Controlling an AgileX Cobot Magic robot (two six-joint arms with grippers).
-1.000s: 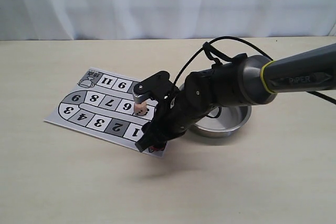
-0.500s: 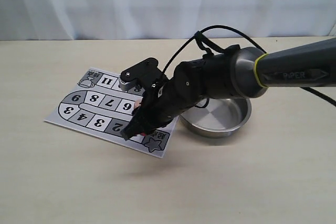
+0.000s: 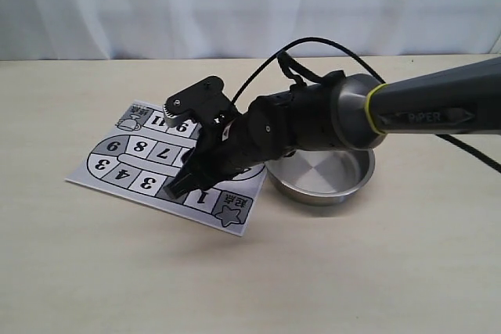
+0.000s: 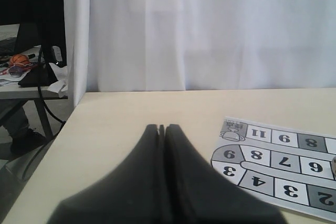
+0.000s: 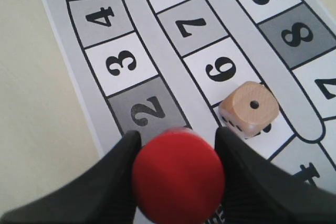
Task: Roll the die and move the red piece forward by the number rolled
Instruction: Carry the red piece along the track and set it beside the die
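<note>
1. The right pincer (image 5: 177,139) pinches the red piece (image 5: 178,178), with one black finger on each side of it.
2. The red piece shows its flat round top to the right wrist camera. Its long axis therefore runs away from that camera, down toward the paper. It cannot be told whether its base touches the paper.
3. It sits over the near row of the printed game board (image 5: 157,51), just beside the grey square 2.
4. The die (image 5: 248,109) lies on the game board just beside square 6, apart from the red piece and the fingers. A face with a single dot is turned toward the camera.
5. In the exterior view the right arm (image 3: 313,119) extends from the right over a round metal bowl (image 3: 337,193). The metal bowl stands on the table (image 3: 376,271) at the right edge of the game board. The right arm hides both the red piece and the die in this view.
6. The left pincer (image 4: 161,129) has its fingers pressed together with nothing between them. It hangs above the table, left of the game board.
</note>
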